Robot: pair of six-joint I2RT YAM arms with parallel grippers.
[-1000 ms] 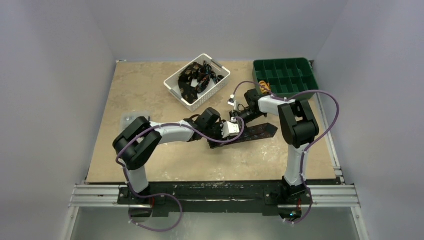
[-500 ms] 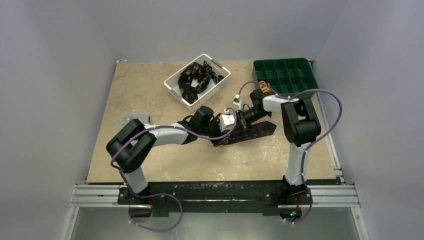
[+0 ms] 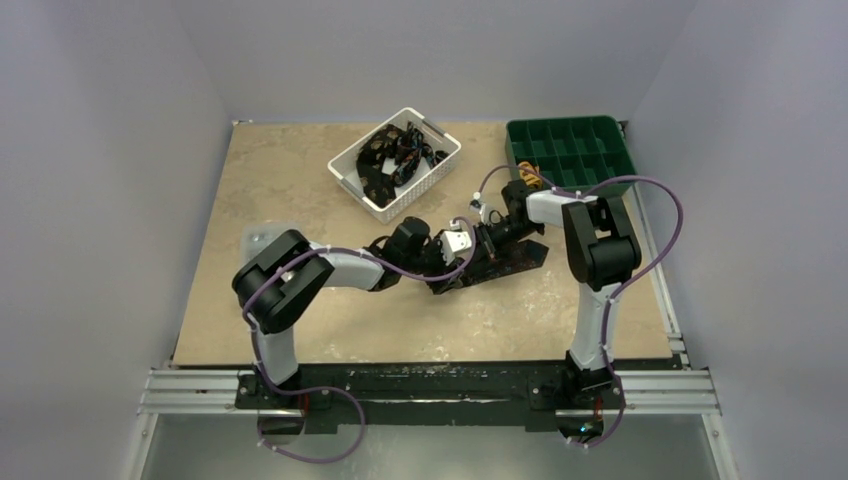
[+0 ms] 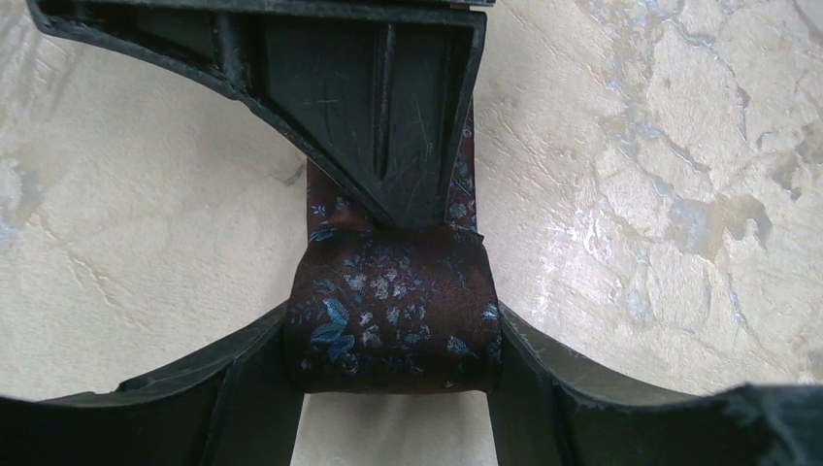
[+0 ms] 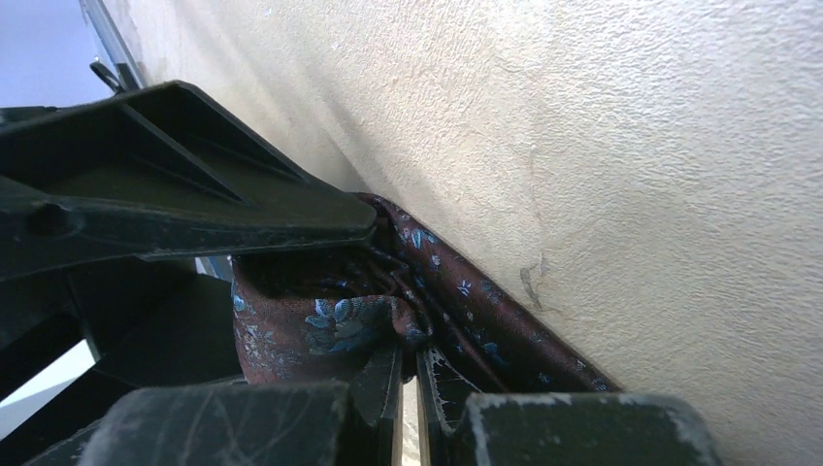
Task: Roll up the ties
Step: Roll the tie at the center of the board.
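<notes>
One tie (image 3: pixel 518 259) of dark brown fabric with bluish flowers lies on the tan table (image 3: pixel 300 190), right of centre. Its near end is rolled into a short roll (image 4: pixel 393 311). My left gripper (image 4: pixel 393 335) is part open around this roll, one finger on each side edge. In the top view the left gripper (image 3: pixel 466 262) meets my right gripper (image 3: pixel 484 246) over the tie. The right gripper (image 5: pixel 410 354) is almost fully closed, pinching fabric of the roll (image 5: pixel 320 325) at its tips. The flat tie (image 5: pixel 485 330) runs away along the table. The right finger (image 4: pixel 388 107) reaches onto the roll from above.
A white basket (image 3: pixel 445 166) holding more dark ties (image 3: pixel 395 155) stands at the back centre. A green compartment tray (image 3: pixel 618 186) stands at the back right with a small orange thing (image 3: pixel 530 173) in it. The right arm's purple cable (image 3: pixel 660 215) loops beside the tray.
The two grippers have stayed close together over the tie. The left wrist has moved back and right, the right gripper down. The flat part of the tie looks shorter.
</notes>
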